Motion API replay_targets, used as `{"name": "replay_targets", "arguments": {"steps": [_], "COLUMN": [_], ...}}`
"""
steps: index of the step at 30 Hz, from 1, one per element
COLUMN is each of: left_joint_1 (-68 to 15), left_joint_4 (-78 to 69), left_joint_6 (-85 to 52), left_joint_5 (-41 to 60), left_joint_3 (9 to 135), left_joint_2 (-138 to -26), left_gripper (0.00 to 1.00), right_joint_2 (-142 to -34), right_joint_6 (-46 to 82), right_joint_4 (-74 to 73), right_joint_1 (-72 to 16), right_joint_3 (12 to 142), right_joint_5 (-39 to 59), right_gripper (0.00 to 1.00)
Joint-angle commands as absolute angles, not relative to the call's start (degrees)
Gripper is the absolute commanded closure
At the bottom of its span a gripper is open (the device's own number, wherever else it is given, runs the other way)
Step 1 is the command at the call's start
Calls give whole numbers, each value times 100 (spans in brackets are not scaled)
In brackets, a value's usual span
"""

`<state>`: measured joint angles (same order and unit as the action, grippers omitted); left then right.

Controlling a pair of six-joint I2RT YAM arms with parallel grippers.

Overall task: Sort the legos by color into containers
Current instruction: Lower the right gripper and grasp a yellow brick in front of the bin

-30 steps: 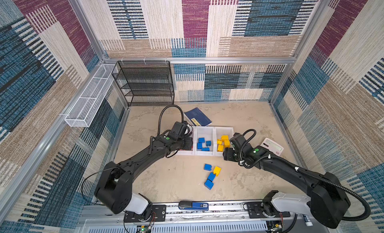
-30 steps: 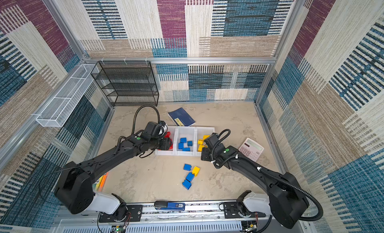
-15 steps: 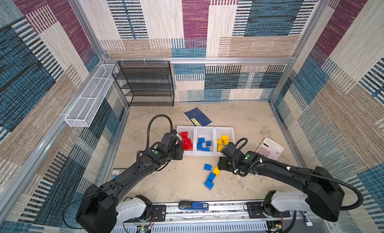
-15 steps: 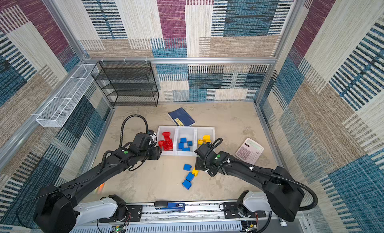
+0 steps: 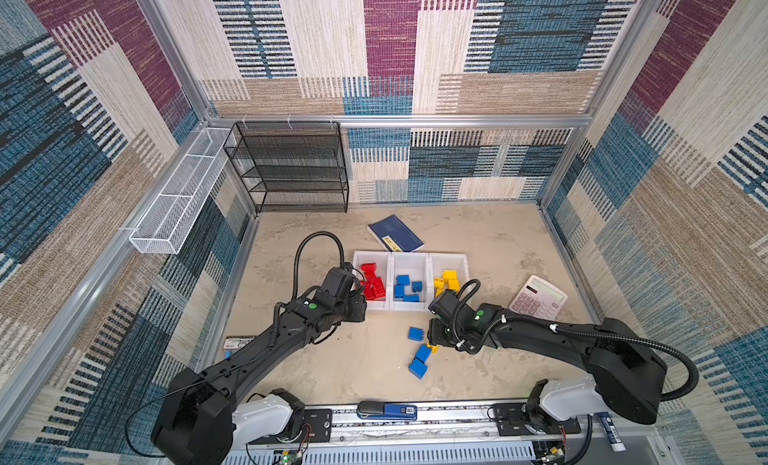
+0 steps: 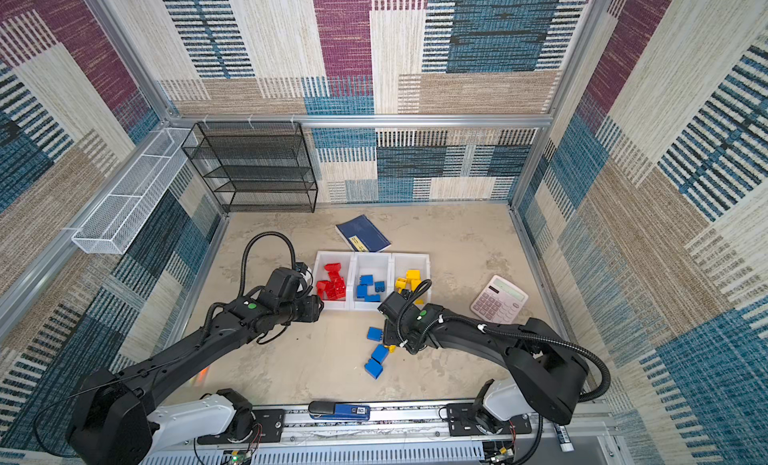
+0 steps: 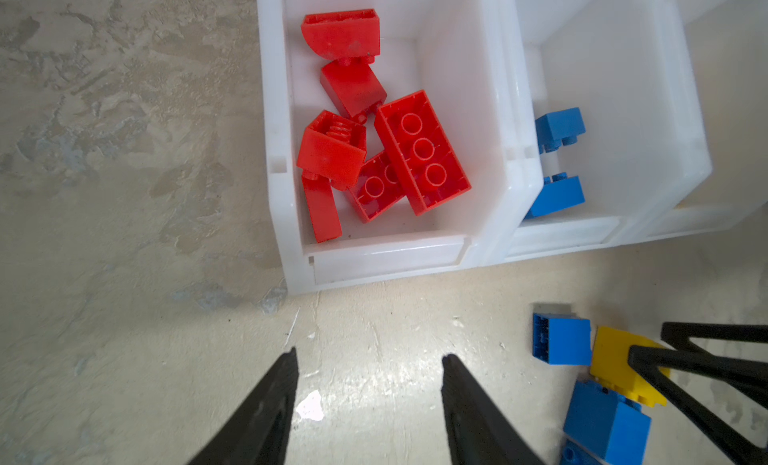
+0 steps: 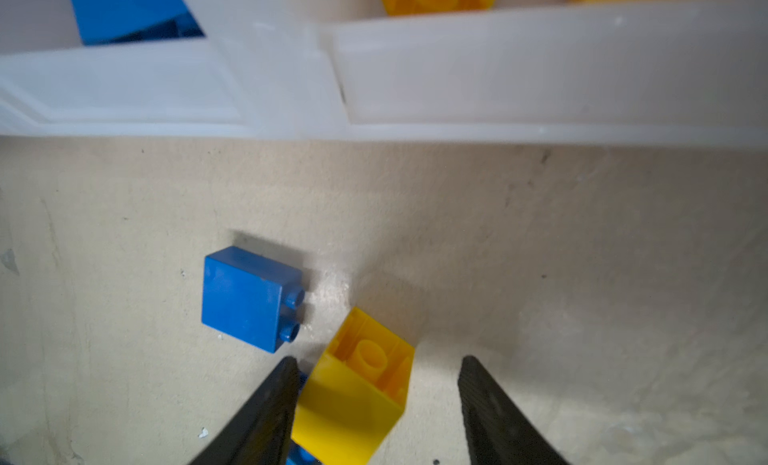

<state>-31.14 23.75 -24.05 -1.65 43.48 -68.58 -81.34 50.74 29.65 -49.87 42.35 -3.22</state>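
Hovering at the lower middle of the left wrist view, the left pincer stands wide and empty over the bench, just short of the containers. At centre in both top views, the three bins hold red legos, then blue, then yellow. Below them, three blue bricks and one yellow brick lie loose. The right pincer straddles that yellow brick, partly spread, with one finger touching it.

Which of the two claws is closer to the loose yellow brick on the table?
Right. The right gripper straddles the yellow brick; the left gripper hangs before the red-brick bin, apart.
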Motion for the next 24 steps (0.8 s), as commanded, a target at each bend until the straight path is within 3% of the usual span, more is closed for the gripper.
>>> {"name": "replay_targets", "arguments": {"steps": [1, 9, 12, 18, 24], "left_joint_1": [-3110, -3109, -3104, -3111, -3110], "left_joint_4": [2342, 2351, 2364, 2371, 2352], "left_joint_6": [-2514, -2549, -2548, -2549, -2610], "left_joint_5": [-132, -150, -149, -176, -141], "left_joint_3": [4320, 4273, 4273, 4271, 4228], "left_joint_2": [-6821, -6772, -6770, -6745, -6761], "left_gripper": [41, 41, 41, 41, 41], "right_joint_2": [-8084, -7862, -7803, -7625, -7661], "right_joint_6": [5220, 5254, 5256, 5247, 5306], "right_joint_4": [2918, 2947, 2993, 3200, 3232], "right_joint_1": [-5009, -5014, -5014, -5145, -5300], "right_joint_3": [4148, 4034, 4034, 4131, 4114], "right_joint_5": [-322, -358, -365, -356, -309], "right_gripper": [46, 62, 56, 33, 31]}}
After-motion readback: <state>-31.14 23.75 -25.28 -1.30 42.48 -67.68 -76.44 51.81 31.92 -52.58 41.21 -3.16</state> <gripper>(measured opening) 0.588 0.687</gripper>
